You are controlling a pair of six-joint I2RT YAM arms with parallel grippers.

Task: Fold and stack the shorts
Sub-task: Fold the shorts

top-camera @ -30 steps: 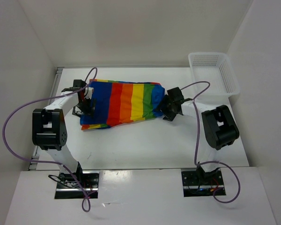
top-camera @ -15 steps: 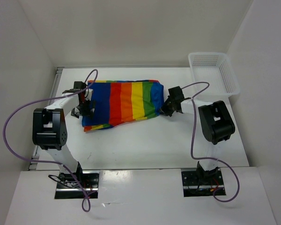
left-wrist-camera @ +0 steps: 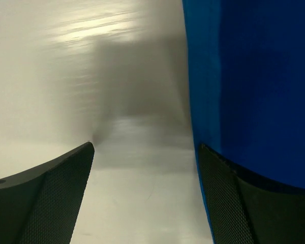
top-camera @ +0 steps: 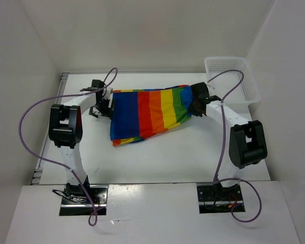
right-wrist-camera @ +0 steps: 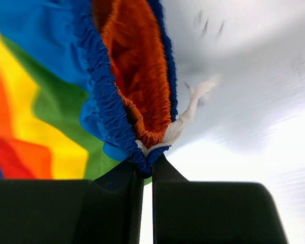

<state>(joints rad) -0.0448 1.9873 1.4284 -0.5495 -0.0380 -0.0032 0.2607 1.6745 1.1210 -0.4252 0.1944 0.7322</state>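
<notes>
Pinching ruched elastic waistband [right-wrist-camera: 109,107] of soft striped shorts [top-camera: 150,114] with right fingers [right-wrist-camera: 117,203]; holding left fingers [left-wrist-camera: 46,203] spread beside smooth blue edge [left-wrist-camera: 244,76]

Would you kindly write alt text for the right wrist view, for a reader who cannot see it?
The right pincer is shut on the gathered blue waistband of the rainbow-striped shorts, whose orange inside shows through the open waist. A white drawstring hangs from the pinched spot against a blurred white surface.
</notes>
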